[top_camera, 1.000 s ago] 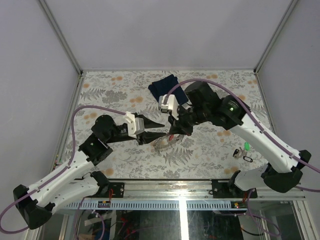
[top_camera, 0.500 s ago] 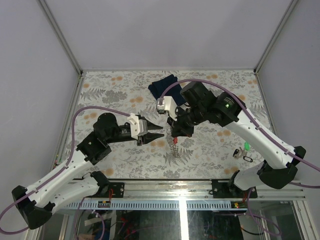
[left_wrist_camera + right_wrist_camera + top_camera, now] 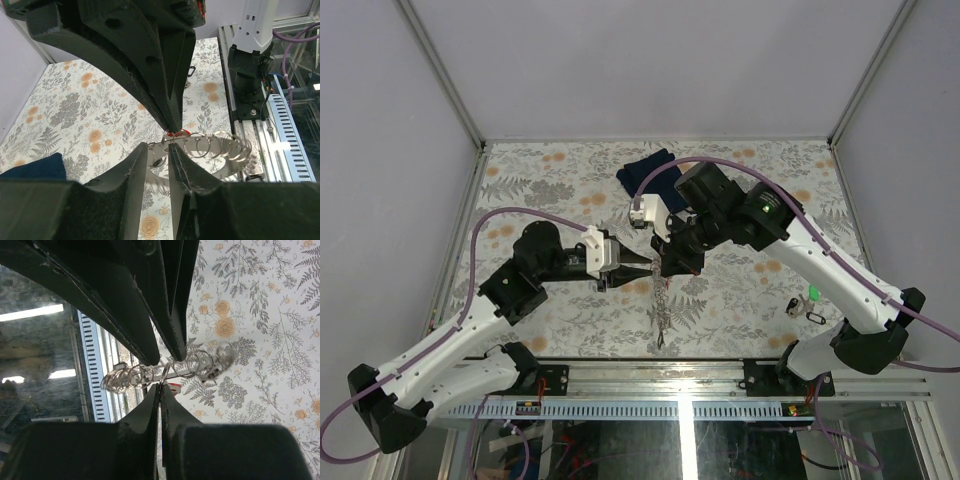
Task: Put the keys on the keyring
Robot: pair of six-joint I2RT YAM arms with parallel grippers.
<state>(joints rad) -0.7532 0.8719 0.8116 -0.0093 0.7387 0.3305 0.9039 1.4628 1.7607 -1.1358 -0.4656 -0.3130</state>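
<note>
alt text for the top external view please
Above a floral table, the right pincer is shut on the keyring, which dangles from it as a silvery chain. The left pincer sits close beside it. Keys lie on the table's near right.

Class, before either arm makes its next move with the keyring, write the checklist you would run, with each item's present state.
1. Right gripper shut on the keyring: ok.
2. Left gripper straddling the keyring: ok.
3. Left gripper's hold firm: not yet.
4. Keyring opened for threading: cannot tell.
5. Green key and black key threaded: not ok, both lie on the table.
</note>
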